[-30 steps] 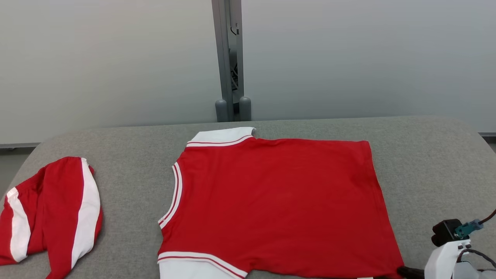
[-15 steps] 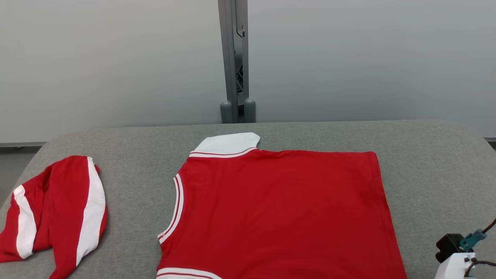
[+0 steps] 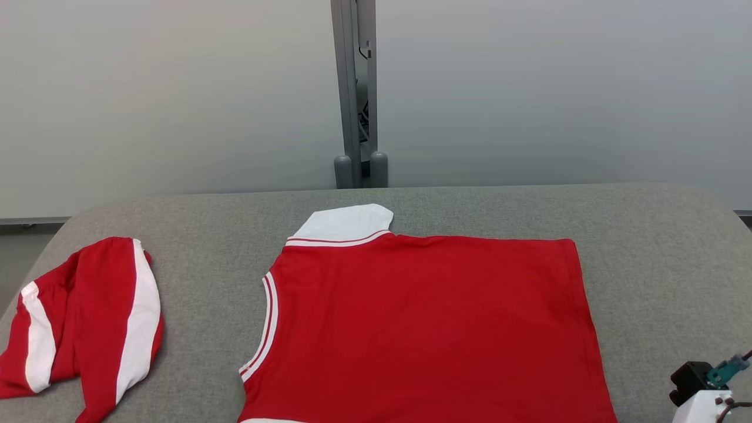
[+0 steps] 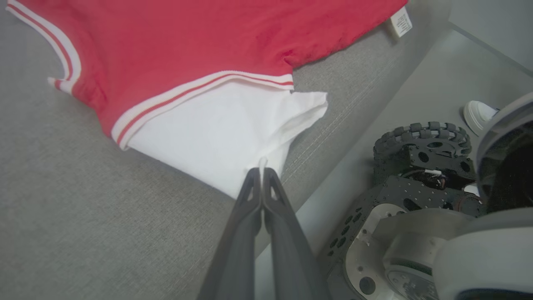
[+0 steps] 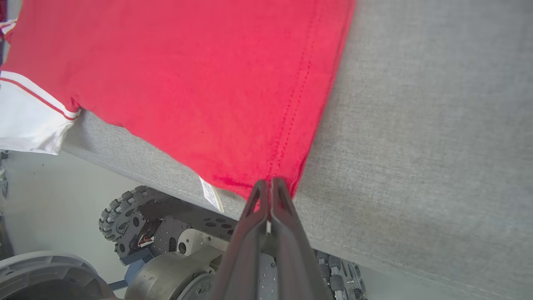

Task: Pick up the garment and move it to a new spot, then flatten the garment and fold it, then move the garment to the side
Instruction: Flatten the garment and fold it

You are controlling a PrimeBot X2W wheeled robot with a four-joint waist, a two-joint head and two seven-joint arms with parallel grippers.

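Red white-sleeved shirt (image 3: 423, 329) lies flat on grey padded bench (image 3: 658, 247); at the near edge, left claw (image 4: 261, 168) pinches its sleeve and right claw (image 5: 270, 181) its hem corner.

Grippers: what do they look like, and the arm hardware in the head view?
The left gripper and right gripper: two long, dark grey fingers each, tapering to slim tips, with a triangular cut-out near each tip. In the head view the right wrist has a white shell, a black block, a teal plug and dark cables.

Bright, even light, soft shadows; wrist views bend at edges.
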